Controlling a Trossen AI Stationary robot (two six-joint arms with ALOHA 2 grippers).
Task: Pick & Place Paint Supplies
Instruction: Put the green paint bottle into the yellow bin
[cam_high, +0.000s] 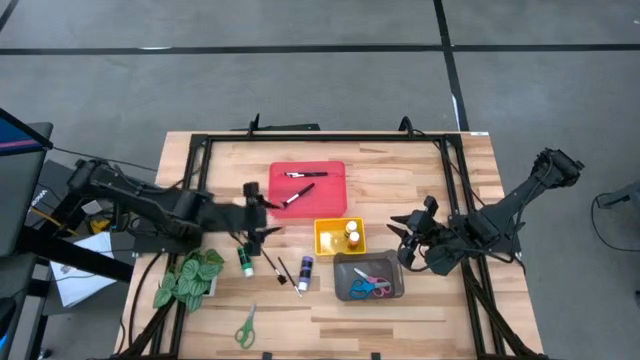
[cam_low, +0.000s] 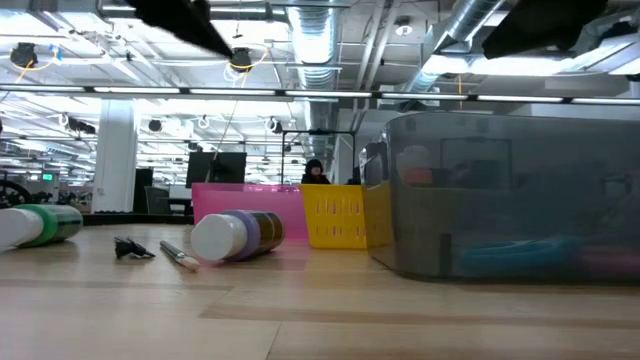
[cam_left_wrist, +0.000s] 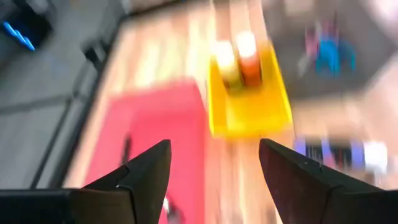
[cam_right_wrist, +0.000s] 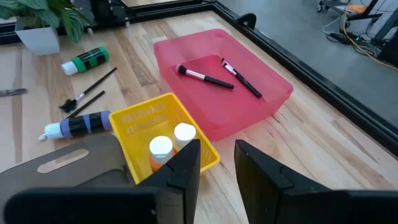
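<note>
Two dark-handled paintbrushes (cam_right_wrist: 205, 78) lie in the red tray (cam_high: 308, 187). Two small bottles (cam_right_wrist: 171, 142) stand in the yellow tray (cam_high: 340, 236). Pink and blue scissors (cam_high: 370, 287) lie in the grey tray (cam_high: 368, 276). On the table lie a green bottle (cam_high: 244, 260), a purple bottle (cam_high: 304, 270), two brushes (cam_high: 278, 268) and green scissors (cam_high: 246, 326). My left gripper (cam_high: 268, 215) hovers open beside the red tray's near left corner, with nothing between its fingers (cam_left_wrist: 149, 168). My right gripper (cam_high: 405, 232) hovers right of the yellow tray, its fingers (cam_right_wrist: 186, 162) a little apart and empty.
A green leafy plant (cam_high: 188, 280) sits near the table's left edge, beside the green bottle. A black frame (cam_high: 320, 140) runs around the work area. Bare wood lies right of the red tray and along the near edge.
</note>
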